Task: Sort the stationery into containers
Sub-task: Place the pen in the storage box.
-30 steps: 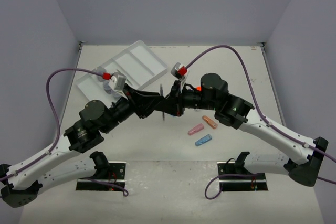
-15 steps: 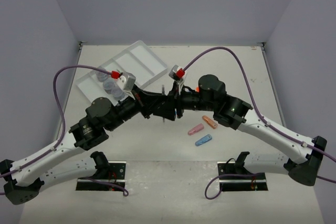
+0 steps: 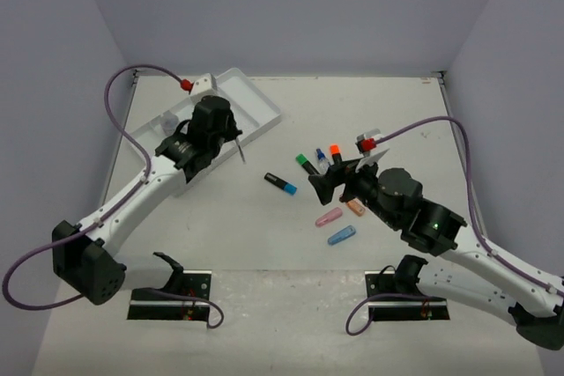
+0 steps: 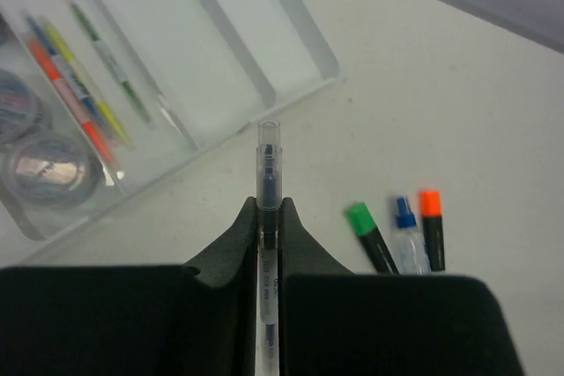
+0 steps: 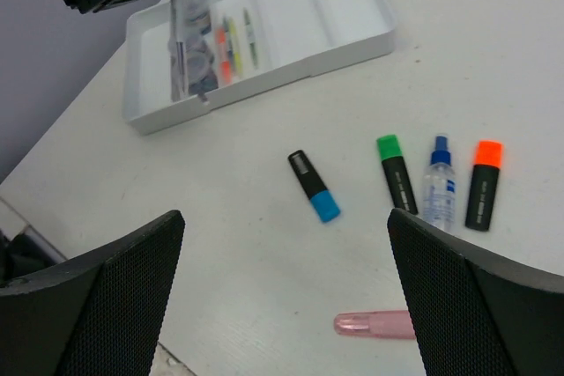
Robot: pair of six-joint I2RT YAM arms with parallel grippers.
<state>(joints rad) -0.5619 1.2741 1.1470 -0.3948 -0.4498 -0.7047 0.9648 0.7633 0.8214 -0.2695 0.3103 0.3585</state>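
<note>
Starting nearest my bases, a blue oblong piece [image 3: 342, 235] lies on the table [image 3: 264, 305]. A pink oblong piece [image 3: 329, 217] lies just beyond it, and an orange one [image 3: 355, 207] is partly hidden under my right arm. My right gripper [image 5: 284, 217] hovers above these pieces with its fingers [image 5: 97, 292] spread wide. It has nothing between them and touches nothing.

Past it, a highlighter with a blue cap [image 5: 314, 186] lies alone on the table. Further right three things lie side by side, close but apart: a green-capped highlighter [image 5: 396, 173], a blue-capped bottle [image 5: 438, 180] and an orange-capped highlighter [image 5: 484, 173].

Further off and to the left, my left gripper [image 4: 269, 217] is closed tight on a thin clear pen [image 4: 269, 160]. The pen stands out well past the fingertips and is clear of the table. It hangs at the near wall of the white tray [image 5: 308, 63]. I cannot tell whether its tip is over the tray or just short of it.

The tray sits at the far left of the table, set at an angle. One long compartment holds several thin pens [image 4: 84, 85] in orange, yellow, blue and green. The compartment beside it holds small clear round jars [image 4: 40, 165].
</note>
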